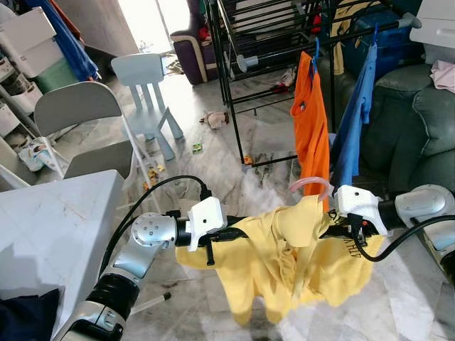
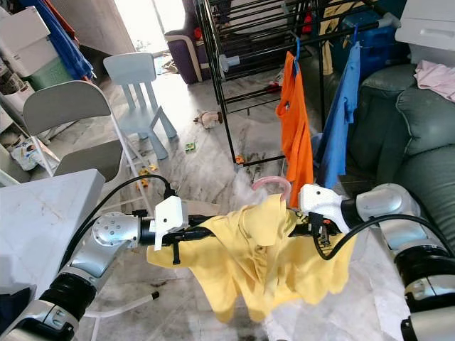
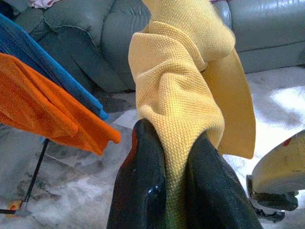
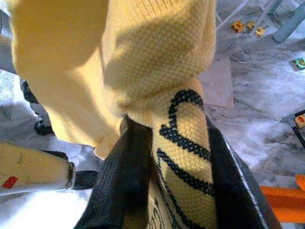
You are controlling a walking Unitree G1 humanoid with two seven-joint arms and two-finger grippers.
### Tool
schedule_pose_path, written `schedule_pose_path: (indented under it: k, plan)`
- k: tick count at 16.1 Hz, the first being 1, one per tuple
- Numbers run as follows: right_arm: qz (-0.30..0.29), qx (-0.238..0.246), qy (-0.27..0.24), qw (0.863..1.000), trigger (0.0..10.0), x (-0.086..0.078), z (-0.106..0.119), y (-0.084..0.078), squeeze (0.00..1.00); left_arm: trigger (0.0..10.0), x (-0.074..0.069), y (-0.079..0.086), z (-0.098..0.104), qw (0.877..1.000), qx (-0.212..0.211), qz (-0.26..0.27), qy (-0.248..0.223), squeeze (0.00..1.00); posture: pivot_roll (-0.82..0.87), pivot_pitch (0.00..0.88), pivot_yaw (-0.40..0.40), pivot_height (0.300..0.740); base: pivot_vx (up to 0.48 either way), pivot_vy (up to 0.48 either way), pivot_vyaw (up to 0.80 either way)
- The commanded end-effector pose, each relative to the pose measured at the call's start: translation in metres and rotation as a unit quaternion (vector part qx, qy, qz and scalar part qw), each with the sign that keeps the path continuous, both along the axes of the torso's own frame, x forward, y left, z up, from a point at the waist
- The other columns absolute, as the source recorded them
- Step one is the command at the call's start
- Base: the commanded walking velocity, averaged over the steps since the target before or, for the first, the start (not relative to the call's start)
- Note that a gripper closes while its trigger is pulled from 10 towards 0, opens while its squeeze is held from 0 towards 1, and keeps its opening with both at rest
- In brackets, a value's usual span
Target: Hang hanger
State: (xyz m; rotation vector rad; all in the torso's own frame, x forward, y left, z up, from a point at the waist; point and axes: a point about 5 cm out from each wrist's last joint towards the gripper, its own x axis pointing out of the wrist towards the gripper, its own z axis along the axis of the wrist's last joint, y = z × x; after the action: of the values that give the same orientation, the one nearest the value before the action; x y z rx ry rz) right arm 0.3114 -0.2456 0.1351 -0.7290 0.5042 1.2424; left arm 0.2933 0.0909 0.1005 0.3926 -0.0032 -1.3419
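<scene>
The room was a cluttered one with a marble floor (image 1: pixel 213 153), a black drying rack (image 1: pixel 234 42) ahead of me and a grey-green sofa (image 1: pixel 419 121) to my right. From my left eye I saw an orange shirt (image 1: pixel 311 121) and a blue shirt (image 1: pixel 355 117) hanging side by side on the rack. A grey chair (image 1: pixel 78 128) and a small pale-blue chair (image 1: pixel 146 92) stood to my left, and the corner of a white tabletop (image 1: pixel 57 227) lay close under my left arm. Between my two arms hung a yellow shirt (image 1: pixel 284 263), stretched across at chest height in front of the rack, with the pink hook of the hanger (image 1: pixel 311 186) poking up from its collar, just below the orange shirt's hem.

My right eye showed the same: my left gripper (image 2: pixel 206 233) was at one shoulder of the yellow shirt and my right gripper (image 2: pixel 302 226) at the other, the cloth sagging between them.

Along my left wrist, my two black fingers (image 3: pixel 143 186) were pressed on a fold of the yellow knit, jaws pinching it tight, with the sofa and the orange and blue shirts beyond.

Along my right wrist, my fingers (image 4: pixel 126 181) were clamped on a yellow fold bearing black lettering, jaws closed on the cloth above the floor.
</scene>
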Motion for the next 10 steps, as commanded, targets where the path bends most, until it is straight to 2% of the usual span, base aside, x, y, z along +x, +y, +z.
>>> schedule_pose_path:
  k: [1, 10]
  plan:
    - [0.022, 0.007, 0.004, 1.000, 0.0, 0.0015, 0.0022, 0.0081, 0.00, 10.0, 0.0040, 0.0060, 0.0079, 1.000, -0.007, 0.010, -0.017, 0.00, -0.21, 0.000, 0.206, 0.740, 0.000, 0.000, 0.00]
    - [0.020, 0.023, 0.015, 0.999, 0.0, 0.0004, -0.0035, 0.0131, 0.00, 10.0, 0.0096, 0.0071, 0.0080, 0.999, -0.007, 0.028, -0.023, 0.00, -0.21, 0.000, 0.203, 0.740, 0.000, 0.000, 0.00]
